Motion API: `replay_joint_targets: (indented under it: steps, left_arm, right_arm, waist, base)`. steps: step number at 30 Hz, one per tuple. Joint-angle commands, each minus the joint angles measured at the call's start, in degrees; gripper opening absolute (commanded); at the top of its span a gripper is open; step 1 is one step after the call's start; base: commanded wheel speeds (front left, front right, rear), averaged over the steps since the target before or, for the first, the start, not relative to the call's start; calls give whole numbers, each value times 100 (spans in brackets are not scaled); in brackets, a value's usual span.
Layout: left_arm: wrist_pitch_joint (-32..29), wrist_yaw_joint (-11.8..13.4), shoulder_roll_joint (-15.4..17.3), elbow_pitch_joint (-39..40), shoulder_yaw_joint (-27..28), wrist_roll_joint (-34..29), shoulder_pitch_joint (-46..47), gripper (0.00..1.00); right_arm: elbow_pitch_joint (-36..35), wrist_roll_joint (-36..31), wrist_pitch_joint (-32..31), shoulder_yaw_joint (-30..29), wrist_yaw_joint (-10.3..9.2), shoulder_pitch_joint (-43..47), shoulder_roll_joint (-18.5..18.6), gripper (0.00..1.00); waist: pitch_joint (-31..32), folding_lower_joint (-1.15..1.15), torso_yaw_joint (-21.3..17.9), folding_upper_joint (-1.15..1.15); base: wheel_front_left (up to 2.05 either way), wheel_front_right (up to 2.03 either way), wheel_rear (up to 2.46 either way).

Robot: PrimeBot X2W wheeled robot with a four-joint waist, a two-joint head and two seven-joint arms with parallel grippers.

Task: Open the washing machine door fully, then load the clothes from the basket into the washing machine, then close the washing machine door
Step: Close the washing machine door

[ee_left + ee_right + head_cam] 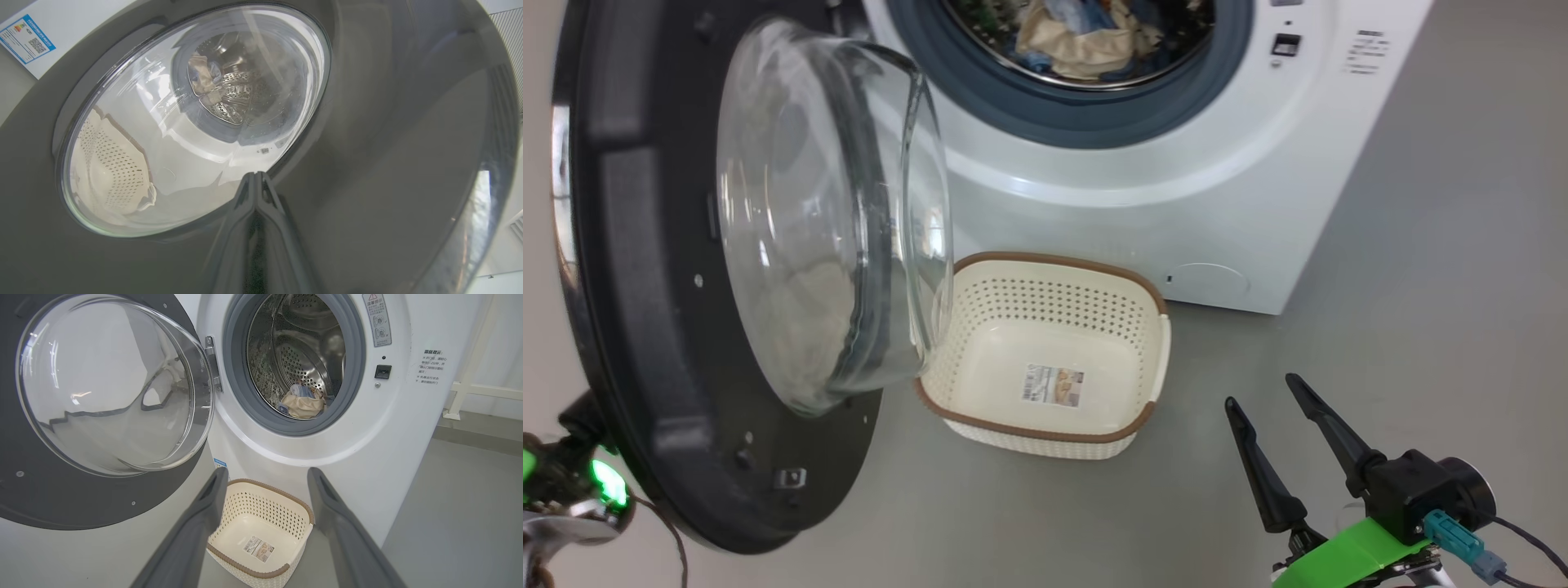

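Note:
The washing machine (1176, 212) stands with its door (629, 286) swung out to the left, the glass bowl facing the drum. The clothes (1078, 41), cream and blue, lie inside the steel drum, also seen as clothes (304, 404) low in the drum. The basket (1045, 429) sits empty on the floor in front of the machine. My right gripper (1260, 389) hovers open to the basket's right, holding nothing. My left gripper (257, 174) is shut, its tips close against the door's outer face (367, 163) at the window's edge.
Grey floor stretches free to the right of the machine. A round filter cover (1207, 280) is low on the machine's front. A blue energy sticker (26, 38) is on the machine's front. A white rail (470, 388) runs along the far right wall.

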State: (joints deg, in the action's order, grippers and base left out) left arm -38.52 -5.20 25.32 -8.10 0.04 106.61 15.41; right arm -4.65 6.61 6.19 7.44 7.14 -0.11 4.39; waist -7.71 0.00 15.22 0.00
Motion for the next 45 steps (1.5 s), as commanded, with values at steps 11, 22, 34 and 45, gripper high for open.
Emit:
replay_joint_targets:
  steps: [11, 22, 34, 45]
  left_arm:
    - [-26, 222, 2, 643, -78, -124, -201, 0]
    - [143, 275, -169, 554, -190, -309, -194, 0]
    - [589, 220, -505, 112, -362, -720, 202, 0]
    - [1131, 7, -1002, -701, -457, -1040, 938, 0]
  right_arm:
    - [-28, -16, 194, 149, 35, -126, -116, 100]
    - [122, 48, 284, 228, 35, -89, -145, 100]
    - [248, 186, 378, 302, 35, -159, -150, 100]
    - [400, 277, 486, 378, 35, -368, -151, 100]
  waist:
    - [179, 0, -892, 0]
    - [293, 0, -1637, 0]
    - [199, 0, -2180, 0]
    - [51, 0, -2549, 0]
  base:
    - [0, 0, 0]
    - [0, 0, 0]
    - [0, 0, 0]
    - [0, 0, 0]
